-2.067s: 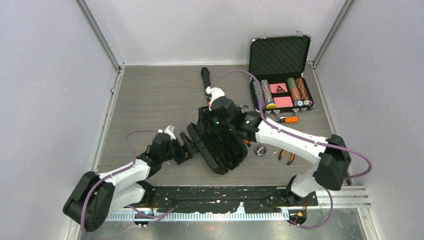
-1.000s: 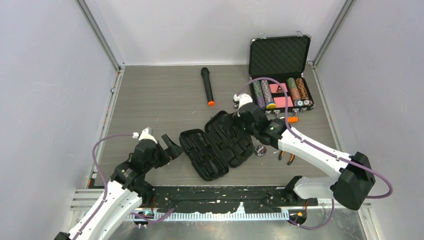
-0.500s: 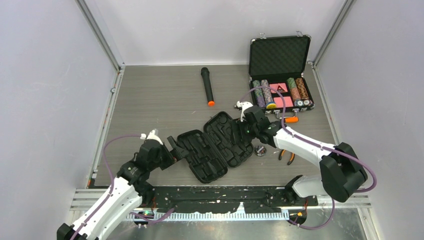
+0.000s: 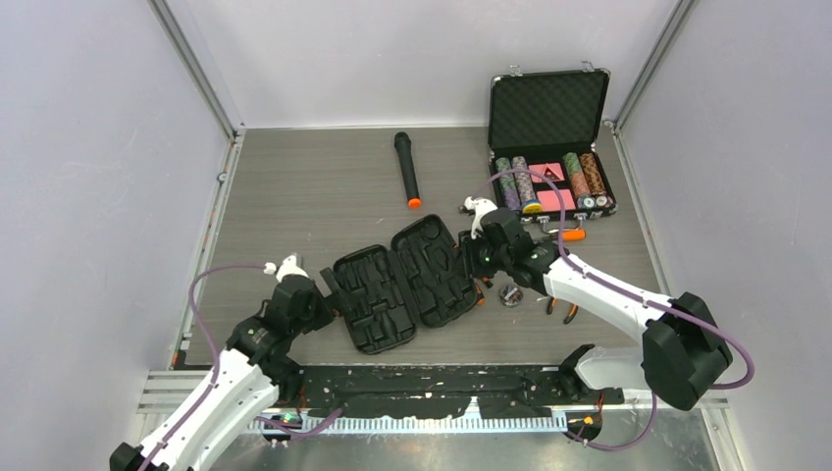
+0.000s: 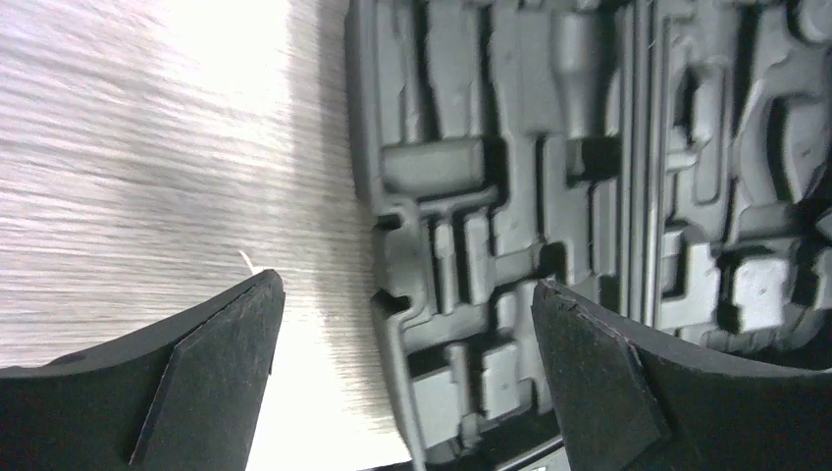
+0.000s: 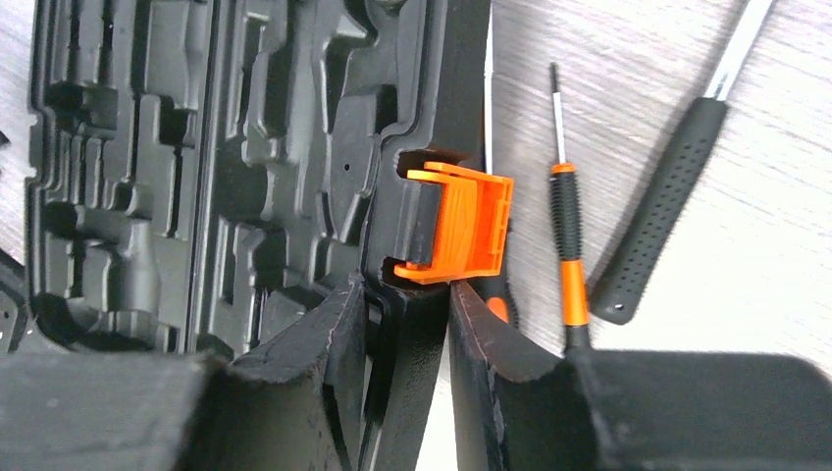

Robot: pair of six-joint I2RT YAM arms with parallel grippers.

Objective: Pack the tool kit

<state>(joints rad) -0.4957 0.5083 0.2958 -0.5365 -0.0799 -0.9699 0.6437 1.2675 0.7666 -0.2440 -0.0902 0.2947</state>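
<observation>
On the grey table point(image 4: 294, 186), a black microphone point(image 4: 406, 169) with an orange end lies left of an open metal-edged case point(image 4: 549, 108) holding rows of poker chips point(image 4: 520, 183) and pink cards point(image 4: 555, 200), its lid upright.

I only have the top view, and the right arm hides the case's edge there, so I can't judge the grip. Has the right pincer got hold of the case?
Observer: Yes. The right wrist view shows the right pincer shut on the rim of the case, right next to the orange latch.
Operator: Any tools near that rim?
Observer: A thin screwdriver lies on the table right beside the latch, with a black dotted handle further out.
Operator: And the other arm?
Observer: The left pincer is open, holding nothing. It straddles the case's other edge, above empty slots.
</observation>
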